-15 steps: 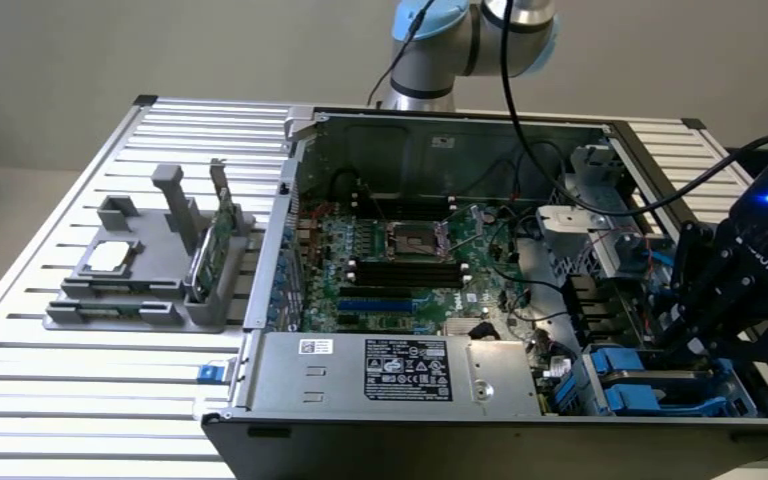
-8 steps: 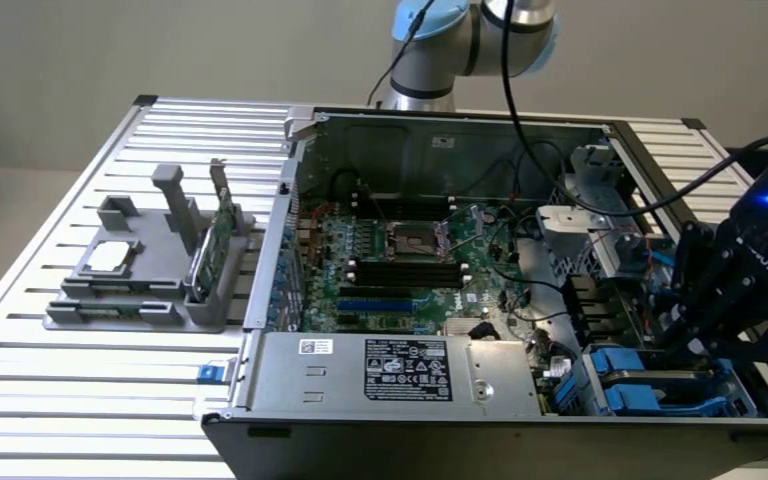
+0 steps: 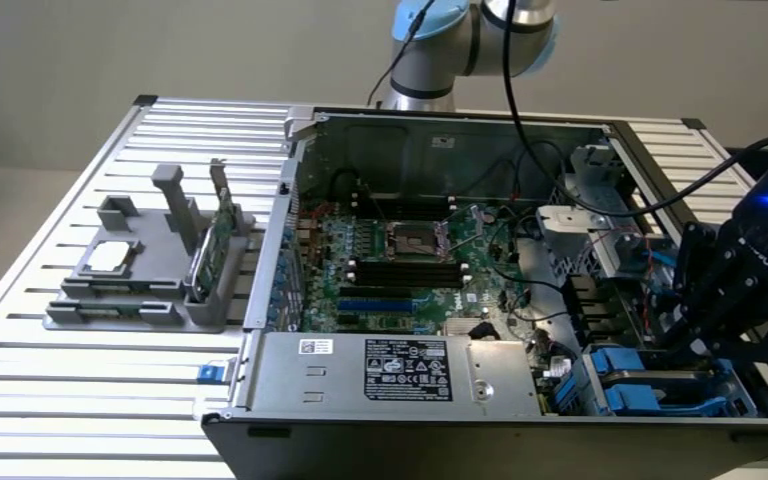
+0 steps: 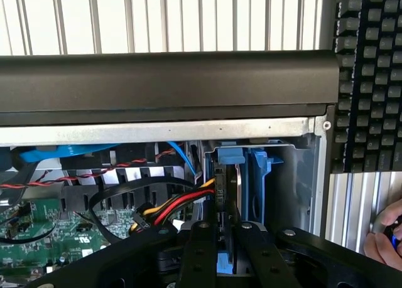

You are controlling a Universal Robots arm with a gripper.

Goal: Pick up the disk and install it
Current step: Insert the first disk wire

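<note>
The disk (image 4: 228,178) stands on edge in the blue drive bay (image 4: 261,175) at the corner of the open computer case (image 3: 491,405), with a blue rail along its end. My gripper (image 4: 224,230) reaches down into that bay, and its black fingers (image 4: 200,244) are shut on the disk from both sides. In the exterior view the gripper (image 3: 684,345) hangs over the blue bays (image 3: 631,378) at the case's near corner on the exterior view's right, and the disk is hidden behind it.
Red, yellow and black cables (image 4: 173,206) run close beside the bay. The motherboard (image 3: 411,250) and power supply (image 3: 398,370) fill the case. A grey fixture (image 3: 144,285) with a chip and a green card (image 3: 220,235) stands on the exterior view's left. A keyboard (image 4: 370,81) and a person's hand (image 4: 384,238) are nearby.
</note>
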